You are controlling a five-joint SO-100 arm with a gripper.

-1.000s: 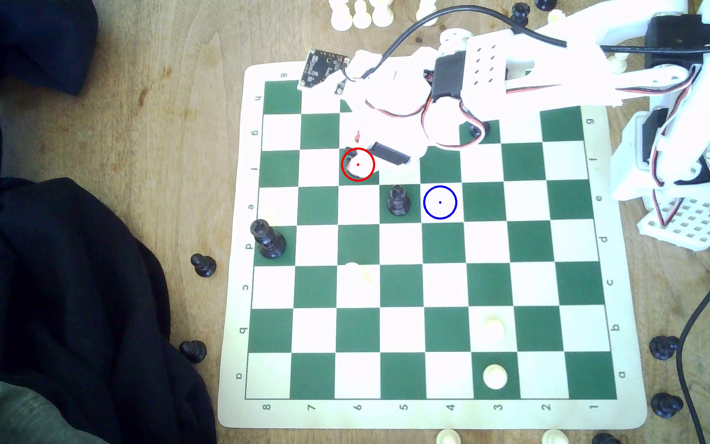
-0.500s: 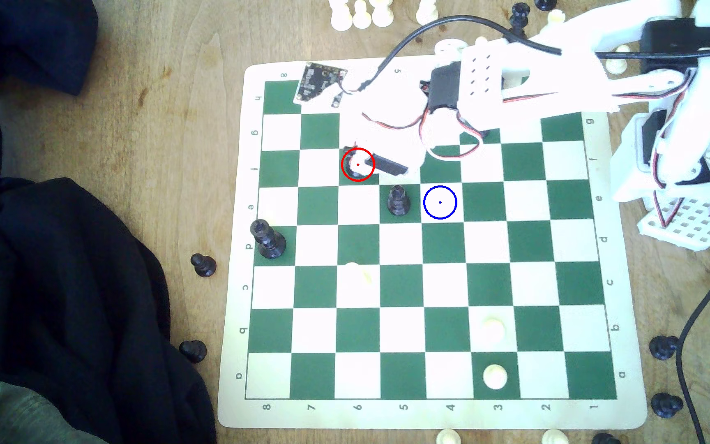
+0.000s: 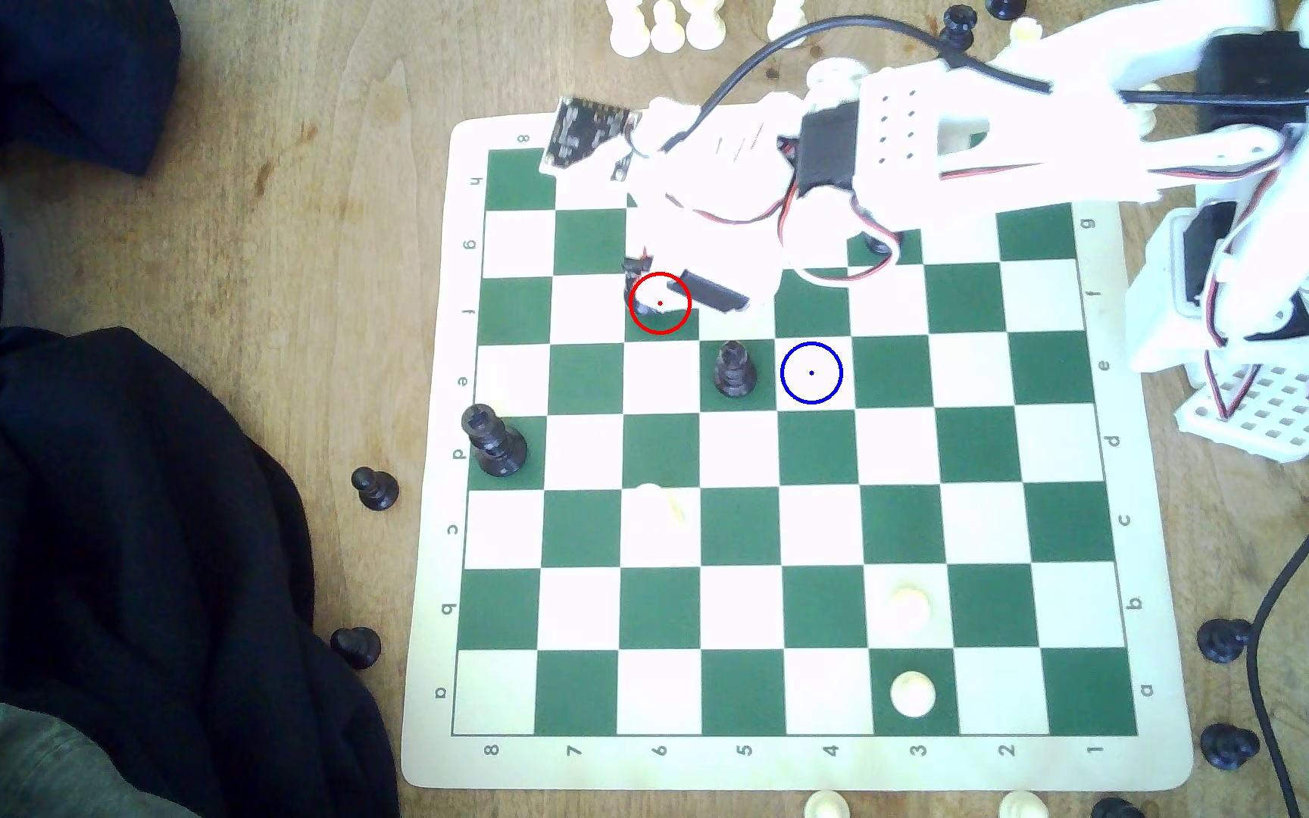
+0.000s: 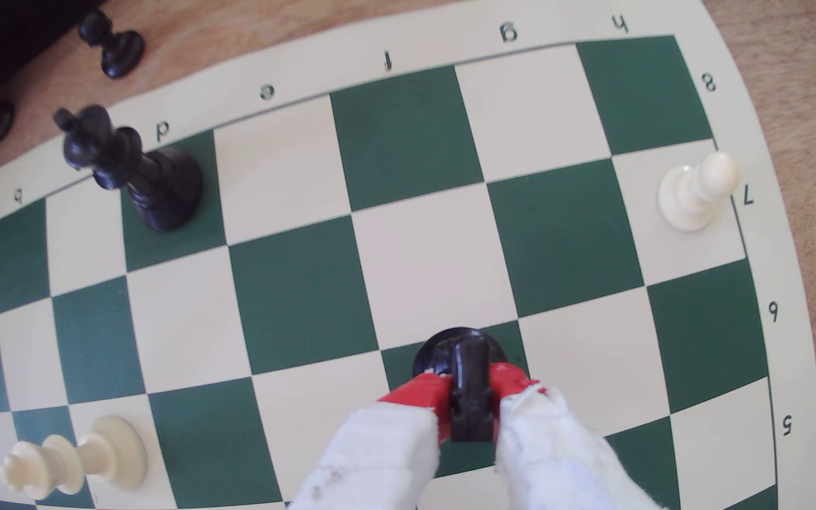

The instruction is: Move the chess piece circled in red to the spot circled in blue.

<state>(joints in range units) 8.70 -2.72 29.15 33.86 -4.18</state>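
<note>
The chess piece (image 4: pixel 469 392), a small black knight-like piece with a round base, sits between my red-tipped fingers (image 4: pixel 421 395) over a green square. My gripper (image 4: pixel 470 387) is shut on its head. In the exterior view, my gripper (image 3: pixel 655 303) covers the red circle and the chess piece (image 3: pixel 637 299) shows as a dark sliver at the circle's left edge. I cannot tell whether its base touches the board. The spot (image 3: pixel 811 373), a white square ringed in blue, lies two files toward the exterior view's right and one row down, with nothing on it.
A black piece with a pointed top (image 3: pixel 734 370) stands on the green square between the two circles. A tall black king (image 3: pixel 494 440) stands at the board's left edge. White pieces (image 3: pixel 911 694) sit low on the green-and-white board (image 3: pixel 431 440). Loose pieces and a dark cloth (image 3: pixel 124 511) surround it.
The wrist dipped toward the red-circled square, then rose slightly. The fingers have closed on the chess piece, which now shows a little further up and left in the red circle.
</note>
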